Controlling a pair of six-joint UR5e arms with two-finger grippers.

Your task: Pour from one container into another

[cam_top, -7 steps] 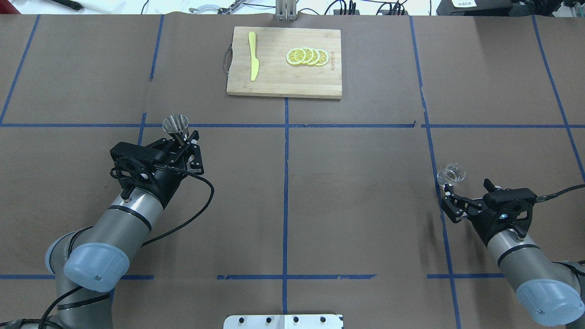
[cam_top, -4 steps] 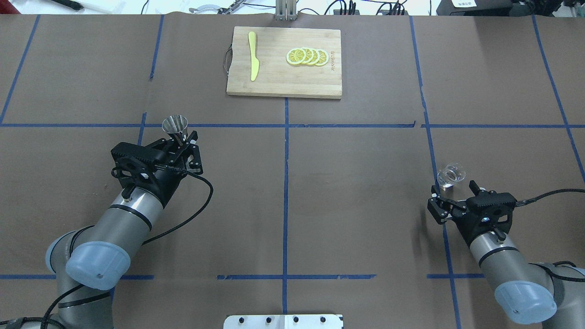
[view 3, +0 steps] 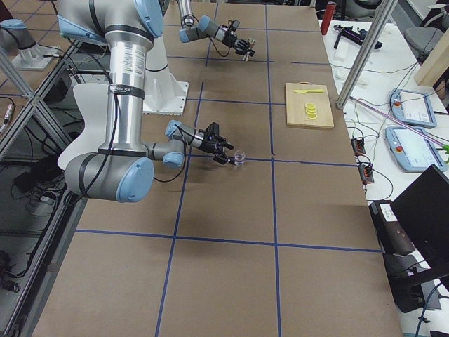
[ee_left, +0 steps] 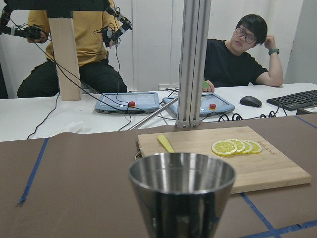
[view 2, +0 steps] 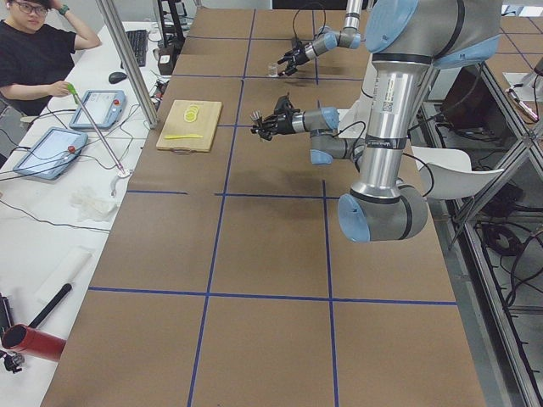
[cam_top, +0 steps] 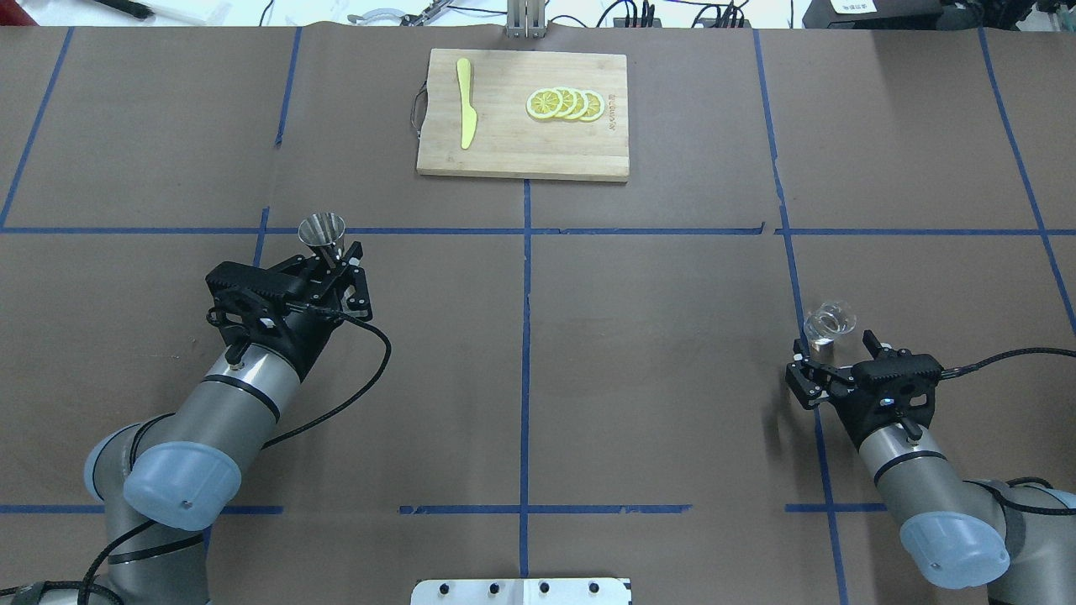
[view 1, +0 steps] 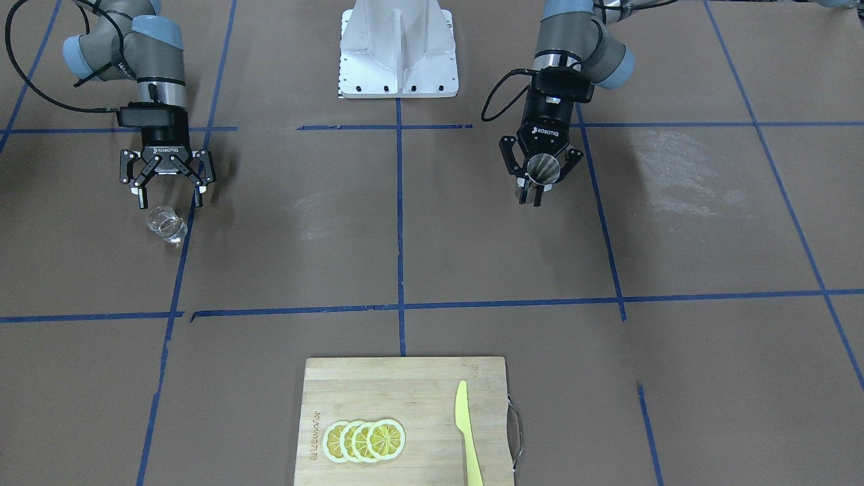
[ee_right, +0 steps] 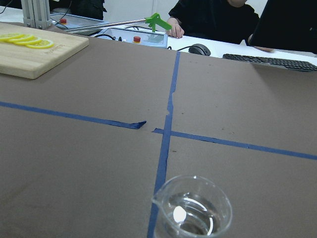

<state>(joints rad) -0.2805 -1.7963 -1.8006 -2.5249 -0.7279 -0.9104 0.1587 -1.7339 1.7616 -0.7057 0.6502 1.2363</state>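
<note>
The brown-papered table (cam_top: 656, 353), crossed with blue tape, bore a wooden cutting board (cam_top: 521, 151) at its far edge, well apart from both arms. The left gripper (cam_top: 338, 256) was clamped on the steel jigger (cam_top: 323, 228) below its upper cone, holding it upright, mouth up. The right gripper (view 1: 168, 200) had its fingers spread wide and gripped nothing. The clear glass cup (view 1: 167, 225) stood on the table on a tape line, just beyond those fingertips rather than between them

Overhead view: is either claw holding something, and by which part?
The left gripper grips the steel jigger below its top cone; the open right gripper holds nothing.
</note>
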